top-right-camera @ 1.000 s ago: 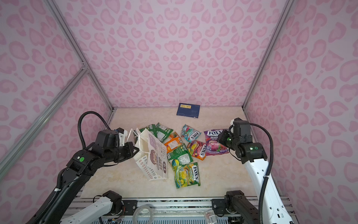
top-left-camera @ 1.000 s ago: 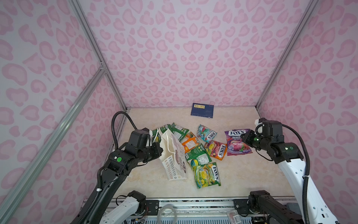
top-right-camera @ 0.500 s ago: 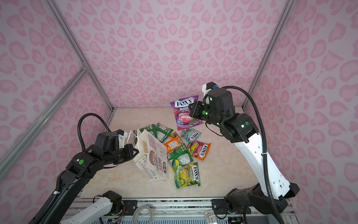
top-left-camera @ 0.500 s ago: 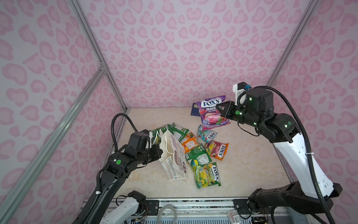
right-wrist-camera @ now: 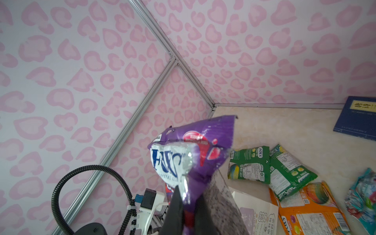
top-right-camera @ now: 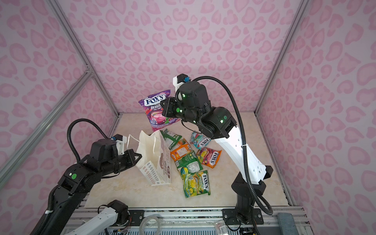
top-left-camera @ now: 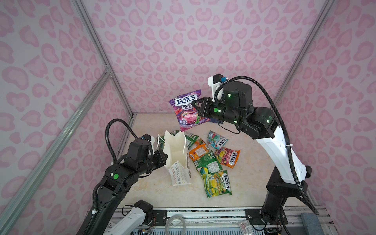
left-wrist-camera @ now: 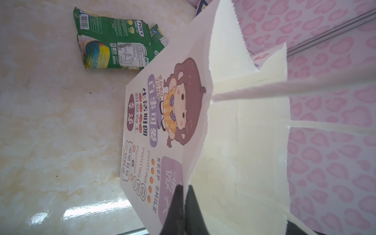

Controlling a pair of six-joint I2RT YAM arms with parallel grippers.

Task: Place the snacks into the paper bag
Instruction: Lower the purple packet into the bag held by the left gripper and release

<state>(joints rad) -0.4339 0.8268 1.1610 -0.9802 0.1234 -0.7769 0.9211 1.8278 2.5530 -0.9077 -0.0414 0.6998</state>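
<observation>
Pale lilac walls, pink heart-like blotches. Cream marbled table. White bag: multicoloured flower outlines on side, brown-haired cartoon girl, purple labels on front. Pouches: purple pouch, white-blue logo; green pouch; orange pouch; teal pouch; red-yellow pouch; yellow-green pouch. Dark blue card, yellow label.

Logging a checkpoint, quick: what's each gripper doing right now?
Left gripper: shut on the rim of the paper bag.
Right gripper: shut on the purple snack pouch.
</observation>
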